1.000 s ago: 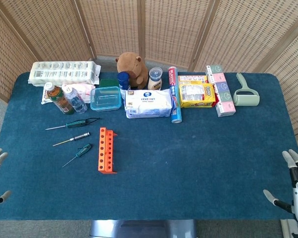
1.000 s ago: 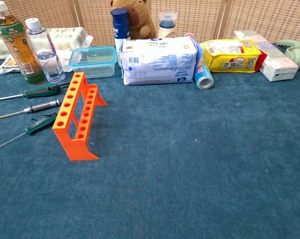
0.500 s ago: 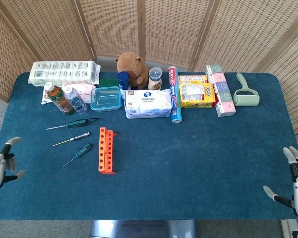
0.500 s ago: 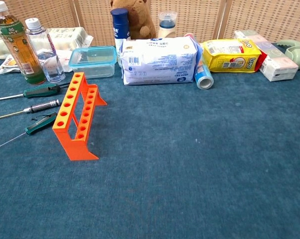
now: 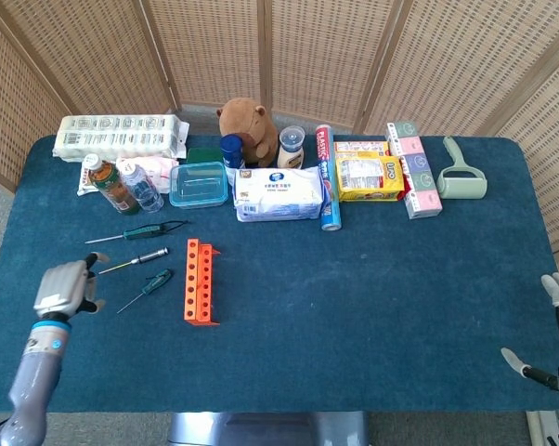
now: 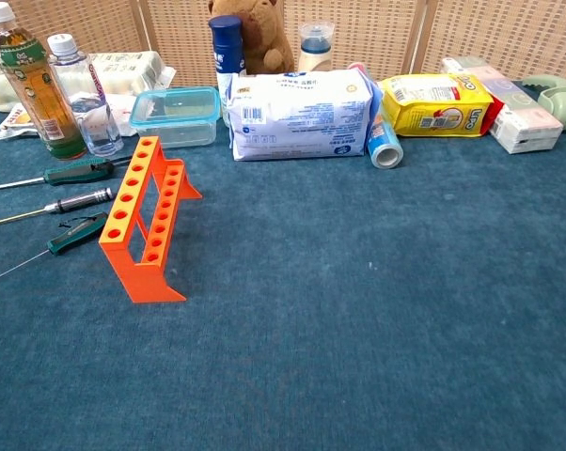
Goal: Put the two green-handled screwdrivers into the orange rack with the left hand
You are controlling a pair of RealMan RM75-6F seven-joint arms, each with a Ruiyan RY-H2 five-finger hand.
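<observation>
- Woven wicker screens stand behind a table (image 5: 354, 307) covered in blue cloth.
- Standing upright on the cloth, the orange rack (image 5: 198, 281) has rows of round holes, all unfilled, as the chest view shows.
- Just left of the rack lies the shorter green-handled screwdriver (image 5: 146, 289), its thin shaft pointing away from the rack.
- Farther back and left of the rack lies the longer green-handled screwdriver (image 5: 136, 233), flat on the cloth.
- Between those two lies a metal-handled screwdriver (image 5: 135, 261), also left of the rack.
- Well left of the rack, the left hand (image 5: 64, 287) hangs above the cloth near the shorter screwdriver's tip; it holds nothing, and its fingers look curled inward, though the view from behind makes that uncertain.
- Far right of the rack, at the table's edge, the right hand (image 5: 556, 346) shows only partly, fingers spread and holding nothing.
- Behind the rack sit a clear lidded box (image 5: 199, 184), two bottles (image 5: 122, 186) and a white wipes pack (image 5: 279, 194).
</observation>
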